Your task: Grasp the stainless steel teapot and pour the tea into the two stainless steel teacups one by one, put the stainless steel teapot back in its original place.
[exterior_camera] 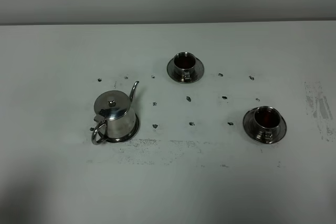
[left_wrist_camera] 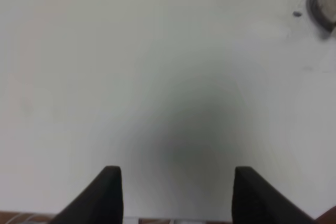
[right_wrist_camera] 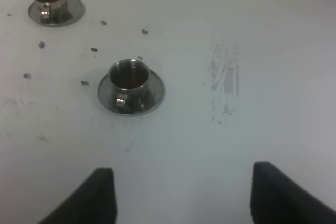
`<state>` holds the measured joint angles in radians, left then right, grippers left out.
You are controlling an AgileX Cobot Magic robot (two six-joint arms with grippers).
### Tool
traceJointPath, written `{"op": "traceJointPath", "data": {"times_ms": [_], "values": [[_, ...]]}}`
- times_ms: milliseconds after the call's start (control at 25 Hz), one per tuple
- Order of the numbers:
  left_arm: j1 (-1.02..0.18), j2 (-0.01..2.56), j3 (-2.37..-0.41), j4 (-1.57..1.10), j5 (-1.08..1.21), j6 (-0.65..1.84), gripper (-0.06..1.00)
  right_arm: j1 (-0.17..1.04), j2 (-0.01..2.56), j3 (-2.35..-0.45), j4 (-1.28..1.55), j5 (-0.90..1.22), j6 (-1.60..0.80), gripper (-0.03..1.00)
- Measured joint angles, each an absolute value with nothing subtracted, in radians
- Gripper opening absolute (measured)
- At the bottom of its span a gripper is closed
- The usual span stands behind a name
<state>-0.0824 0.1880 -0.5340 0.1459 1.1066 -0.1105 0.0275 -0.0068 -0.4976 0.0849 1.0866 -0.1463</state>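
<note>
Both grippers' black fingers fill the near edge of my wrist views, the left gripper (left_wrist_camera: 176, 192) and the right gripper (right_wrist_camera: 184, 195) each with jaws spread wide over bare white table (exterior_camera: 63, 192), holding and touching nothing. From the high camera I see the stainless steel teapot (exterior_camera: 114, 117) upright on its round tray (exterior_camera: 135, 128) at left, lid on, with the far teacup (exterior_camera: 185, 65) and near teacup (exterior_camera: 265, 121) on saucers to the right, both already looking dark inside. I judge either the grasp has not begun or pouring is finished; if unstarted, my next move is bringing the left jaws around the loop handle (exterior_camera: 98, 132).
</note>
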Motion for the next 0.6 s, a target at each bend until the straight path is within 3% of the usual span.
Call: {"op": "traceJointPath", "data": {"times_ms": [600], "values": [[-0.082, 0.159, -0.505, 0.106, 1.046, -0.112, 0.46, 0.027, -0.007, -0.498, 0.085, 1.087, -0.146, 0.56]]}}
